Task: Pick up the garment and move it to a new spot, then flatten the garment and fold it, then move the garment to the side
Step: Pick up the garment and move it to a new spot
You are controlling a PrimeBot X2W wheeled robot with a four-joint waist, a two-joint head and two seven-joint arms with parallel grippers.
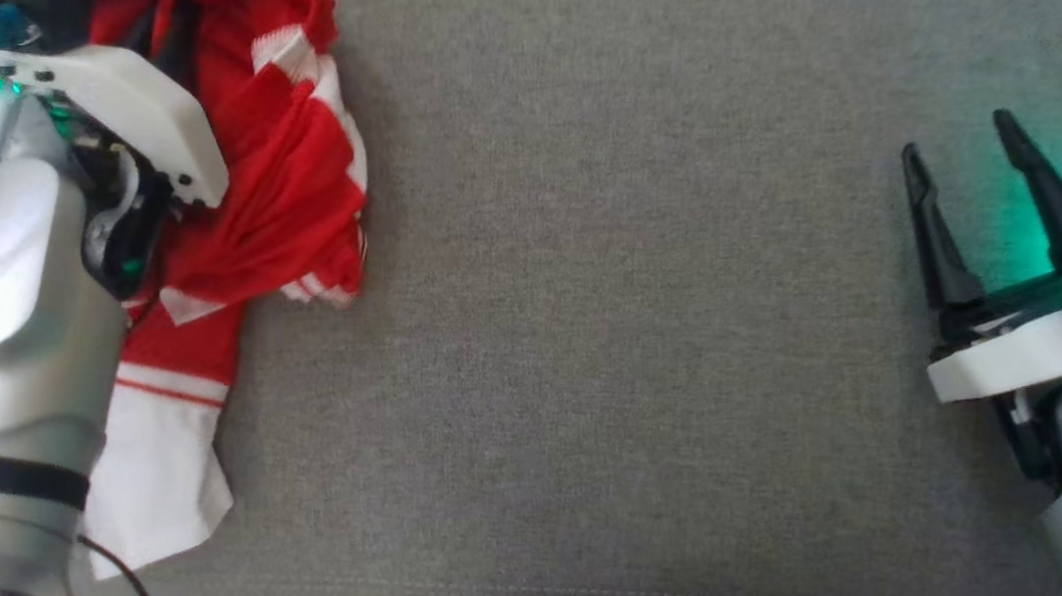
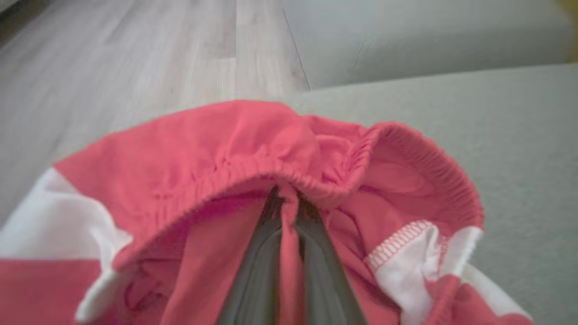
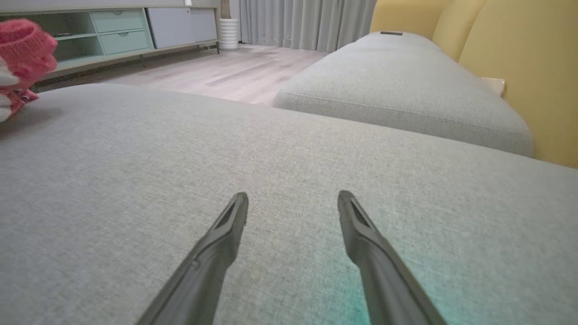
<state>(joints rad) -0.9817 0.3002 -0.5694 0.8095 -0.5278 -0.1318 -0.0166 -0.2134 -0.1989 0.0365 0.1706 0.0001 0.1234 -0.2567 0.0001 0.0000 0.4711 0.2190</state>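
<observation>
Grey sofa cushion (image 1: 643,326), wood floor (image 2: 135,54) beyond. Red-and-white garment (image 1: 280,166) bunched at far-left corner, white-hemmed leg trailing along left edge. Left tool (image 2: 285,198) pinching red fabric just inside elastic waistband (image 2: 253,174), fingers (image 2: 259,257) pressed together. Right tool (image 1: 956,135) spread, holding nothing, near right edge, well apart from garment.

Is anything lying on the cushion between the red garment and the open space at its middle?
Nothing visible stands there. The left gripper is shut on the garment at its waistband, and the grey cushion from it to the open right gripper carries no object.
</observation>
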